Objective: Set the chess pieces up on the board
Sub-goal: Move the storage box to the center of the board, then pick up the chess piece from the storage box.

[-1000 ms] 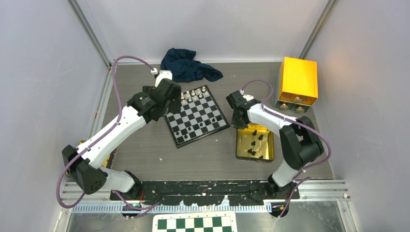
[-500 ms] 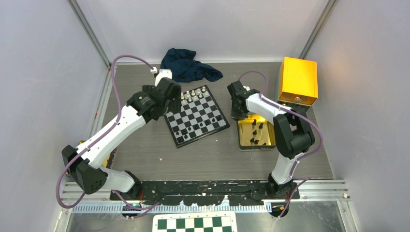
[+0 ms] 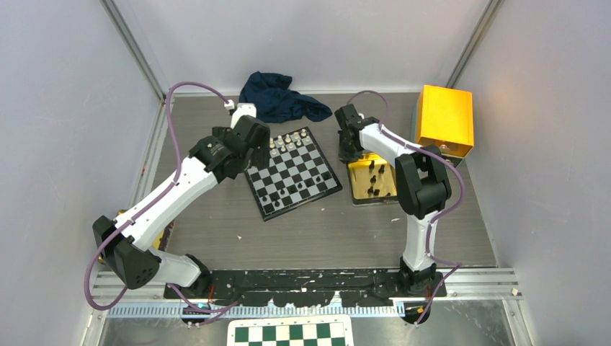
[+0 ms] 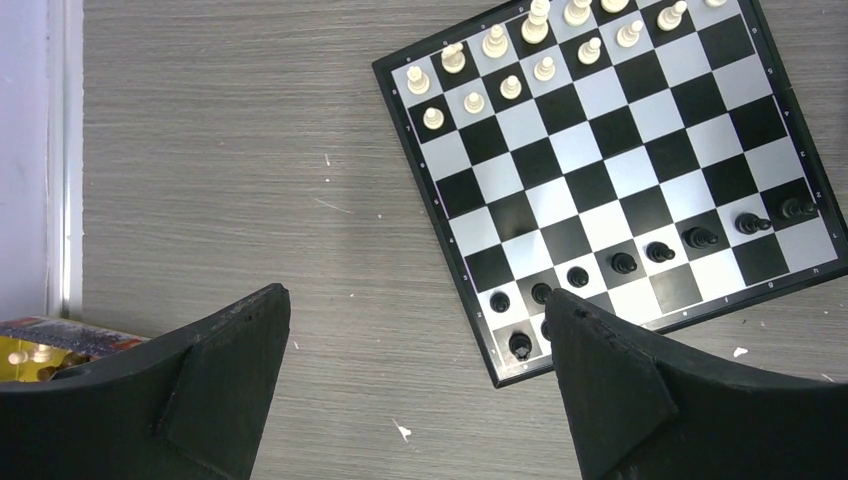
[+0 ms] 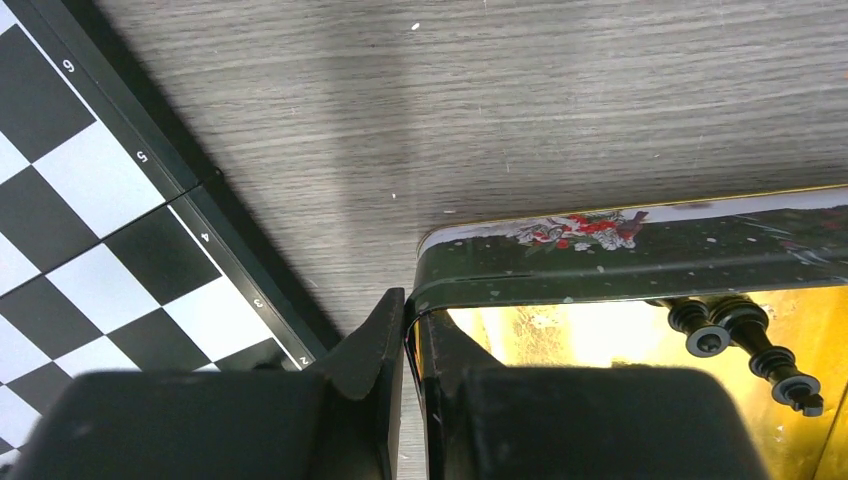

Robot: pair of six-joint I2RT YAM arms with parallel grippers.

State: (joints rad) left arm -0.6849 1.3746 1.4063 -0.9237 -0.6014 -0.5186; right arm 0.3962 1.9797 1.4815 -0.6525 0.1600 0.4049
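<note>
The board (image 3: 292,171) lies mid-table, with white chess pieces (image 3: 288,140) along its far side and several black ones (image 3: 277,193) along its near side. My left gripper (image 4: 417,300) hangs open over bare table beside the board's (image 4: 600,170) black-piece corner, holding nothing. My right gripper (image 5: 408,305) is shut on the rim of a gold tin tray (image 5: 620,265), one finger inside the wall and one outside. Black pieces (image 5: 745,335) lie in that tray (image 3: 358,196), which sits just right of the board.
A dark blue cloth (image 3: 281,97) is bunched at the back. An orange box (image 3: 444,119) stands at the back right. A green-and-white checkered board (image 3: 288,333) lies in front of the arm bases. A small yellow tin (image 4: 60,340) shows under my left arm.
My right arm has dragged the gold tray toward the back of the table, still gripping its rim. The left arm has stayed still and open.
</note>
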